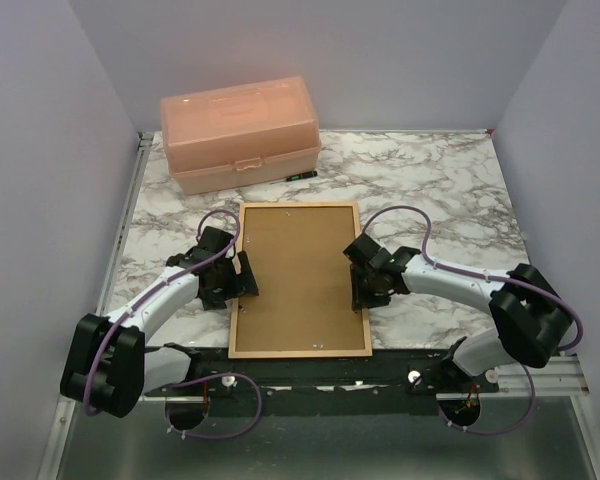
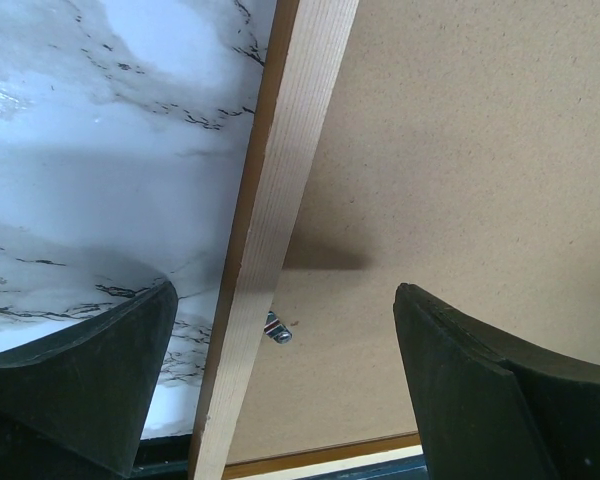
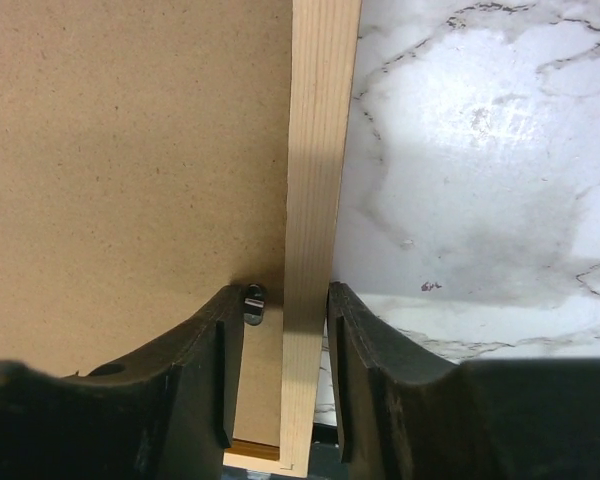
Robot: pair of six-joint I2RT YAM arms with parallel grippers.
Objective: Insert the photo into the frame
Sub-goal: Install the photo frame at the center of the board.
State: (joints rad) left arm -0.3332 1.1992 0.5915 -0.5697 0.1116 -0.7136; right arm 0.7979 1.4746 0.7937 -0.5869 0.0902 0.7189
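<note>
I am working the left gripper [image 1: 242,281] at 7 o'clock with its jaws spread wide. They are straddling the 9 o'clock rail of the thin orange-brown rectangular wooden frame [image 1: 298,351] without touching it. The right gripper [image 1: 363,290], at 5 o'clock, is closing on the opposite rail between its pads.

The frame is lying flat at the centre of the white marble-patterned table [image 1: 430,190], back side up. Its long axis is running from 6 to 12 o'clock, and its short ends are facing me and the far wall. A plain brown rectangular backing board [image 1: 300,275] is sitting inside it, with a small metal clip [image 3: 252,300] at the board's edge.

I am not seeing the photo anywhere. I cannot tell whether it is lying under the board, so I cannot say whether I am opening the back or closing it.

Farther off, at 11 o'clock, a pink plastic lidded box [image 1: 240,130] is standing.
</note>
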